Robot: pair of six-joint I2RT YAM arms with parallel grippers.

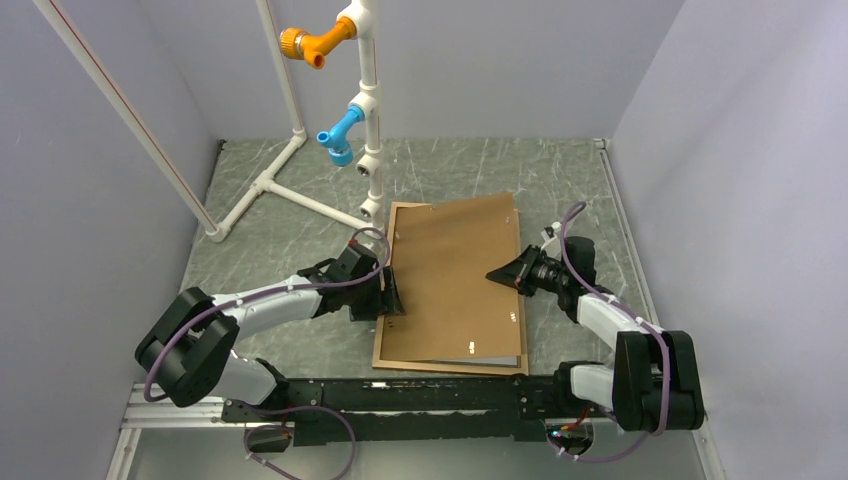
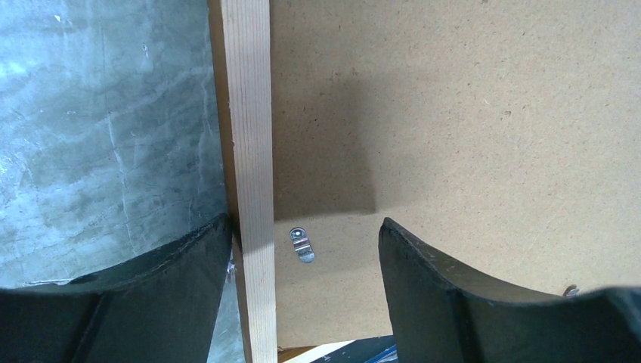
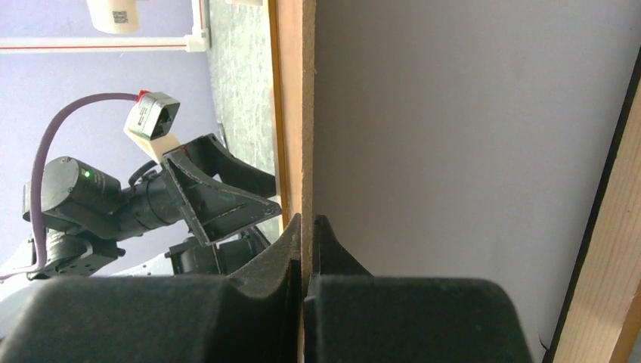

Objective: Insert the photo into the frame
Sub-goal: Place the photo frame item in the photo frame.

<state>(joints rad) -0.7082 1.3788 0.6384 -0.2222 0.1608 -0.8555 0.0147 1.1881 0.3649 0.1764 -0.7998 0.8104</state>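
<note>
Tabletop [image 1: 290, 245], clips in wrist and top views, right fingers [image 3: 257, 268] pinching backing [image 3: 305, 113]

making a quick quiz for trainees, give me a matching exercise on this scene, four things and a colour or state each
Things: 1 left gripper; 2 right gripper; 3 upper pipe fitting; 4 lower pipe fitting
States: a blue; b shut on the backing board; c orange; d open at the edge of the frame
Pairs: 1-d; 2-b; 3-c; 4-a
</note>
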